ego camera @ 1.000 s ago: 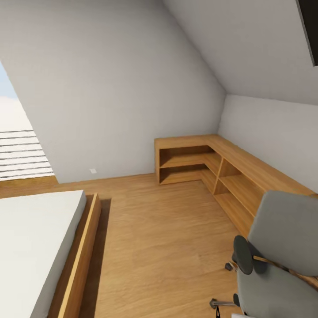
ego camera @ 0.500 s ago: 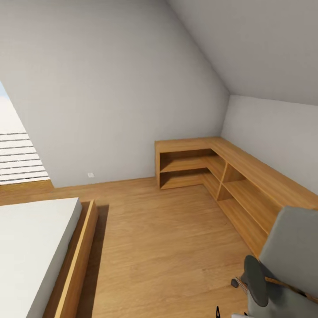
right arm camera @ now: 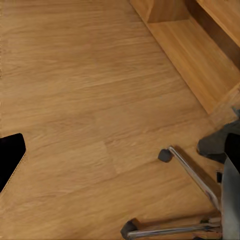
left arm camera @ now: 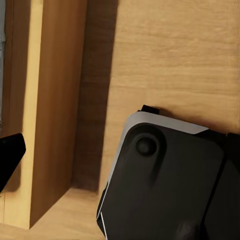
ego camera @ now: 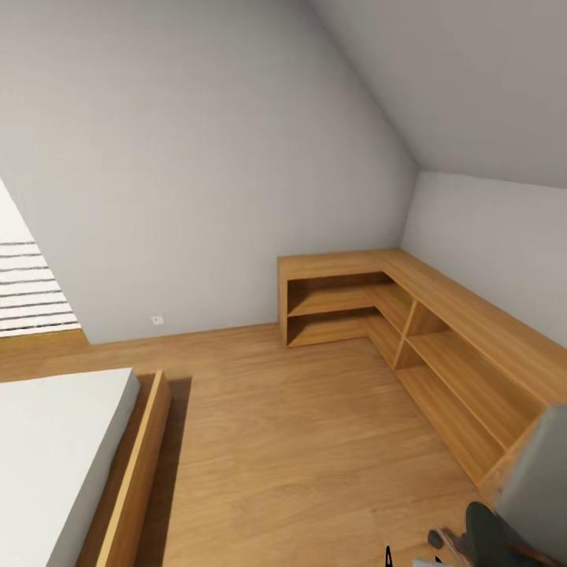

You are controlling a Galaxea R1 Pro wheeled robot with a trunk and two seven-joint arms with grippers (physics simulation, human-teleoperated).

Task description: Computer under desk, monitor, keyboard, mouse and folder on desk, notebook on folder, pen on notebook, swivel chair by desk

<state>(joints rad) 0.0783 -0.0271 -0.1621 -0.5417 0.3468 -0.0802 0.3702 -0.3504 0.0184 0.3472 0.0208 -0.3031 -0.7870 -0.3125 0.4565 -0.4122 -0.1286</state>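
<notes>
Camera moved forward since a second ago: swivel chair (ego camera: 535, 504) slid from the lower right of the head view down into its near-right corner, now cut by the frame; shelf unit and bed shifted with the view, not by themselves.

Largest first. Grey sloped walls (ego camera: 197, 157) meeting at the far right corner. Wooden floor (ego camera: 299, 441) across the middle. L-shaped wooden shelf unit (ego camera: 378, 299) along the far wall and running near along the right wall, open compartments bare. Bed (ego camera: 55, 457) with white mattress and wooden frame at near left. Window with a railing outside at far left edge. Small white wall socket (ego camera: 157, 320) low on the far wall, between window and shelf unit.

Swivel chair: grey back and dark armrest just in front of the shelf unit's near end. In the right wrist view, chrome legs and casters of the chair base (right arm camera: 175, 200) on the floor, near the bottom board of the shelving (right arm camera: 195, 50).

Right gripper: two black fingertips, one at each side edge of the picture, apart from the chair base, touching nothing visible; spread open.

Left gripper: one black fingertip (left arm camera: 10, 155) at the edge, over the bed's wooden frame (left arm camera: 50, 110); opening impossible to tell, nothing seen held. Dark rounded robot body part (left arm camera: 165, 185) close beside, above the floor.
</notes>
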